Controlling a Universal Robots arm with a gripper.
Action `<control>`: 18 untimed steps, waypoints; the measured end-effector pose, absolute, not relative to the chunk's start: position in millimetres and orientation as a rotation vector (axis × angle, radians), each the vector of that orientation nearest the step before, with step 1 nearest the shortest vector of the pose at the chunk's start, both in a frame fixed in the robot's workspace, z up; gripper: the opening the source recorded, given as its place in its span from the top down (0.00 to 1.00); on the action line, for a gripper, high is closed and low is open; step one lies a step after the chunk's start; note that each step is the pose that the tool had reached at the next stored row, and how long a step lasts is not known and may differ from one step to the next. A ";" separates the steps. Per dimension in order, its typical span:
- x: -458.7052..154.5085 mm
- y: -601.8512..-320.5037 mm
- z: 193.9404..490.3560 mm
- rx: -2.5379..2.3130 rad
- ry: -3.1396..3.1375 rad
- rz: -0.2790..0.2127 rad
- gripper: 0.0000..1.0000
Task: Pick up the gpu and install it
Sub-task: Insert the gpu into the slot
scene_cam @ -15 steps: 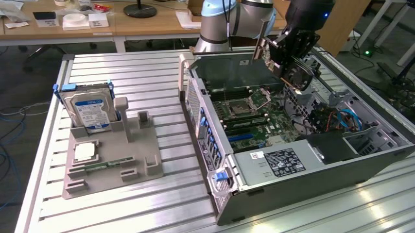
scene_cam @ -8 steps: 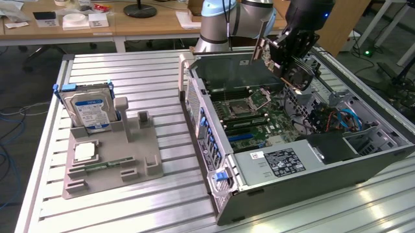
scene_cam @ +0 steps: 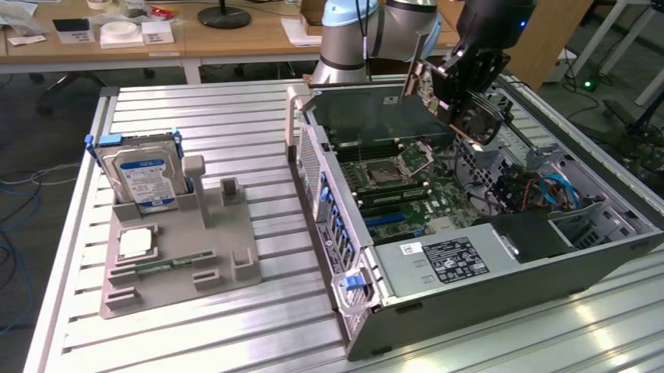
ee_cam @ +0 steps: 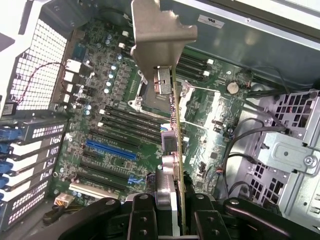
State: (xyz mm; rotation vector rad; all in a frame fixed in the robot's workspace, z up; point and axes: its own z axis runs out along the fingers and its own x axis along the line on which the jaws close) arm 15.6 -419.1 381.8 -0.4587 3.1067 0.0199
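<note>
Holding the gpu (scene_cam: 475,116) aloft over the open computer case (scene_cam: 311,167), the gripper (scene_cam: 464,81) has its fingers (ee_cam: 145,217) closed on the card's end, one on each face, so the claw is narrowed to about the card's own thickness. In the exterior view the card hangs tilted, its round black fan turned toward the exterior view's right, clear of the motherboard (ee_cam: 100,95) below and touching nothing in the case. From the wrist view the card shows edge-on, its long axis running straight out from the fingers to the grey metal bracket (ee_cam: 160,40) at its far end. That line crosses the blue slot (ee_cam: 110,149) and the black slots beside it at an angle instead of lying along them (so by my reading the card is neither lined up with a slot nor over one). The slots lie off to one side of the card, nearer the row of slot covers (ee_cam: 30,165) at the case's back wall. Well apart, at the exterior view's left, the hard drive (scene_cam: 145,175) stands upright in its grey holder (scene_cam: 176,264)
</note>
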 end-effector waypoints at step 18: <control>15.7 -419.1 381.8 -0.688 3.065 0.022 0.70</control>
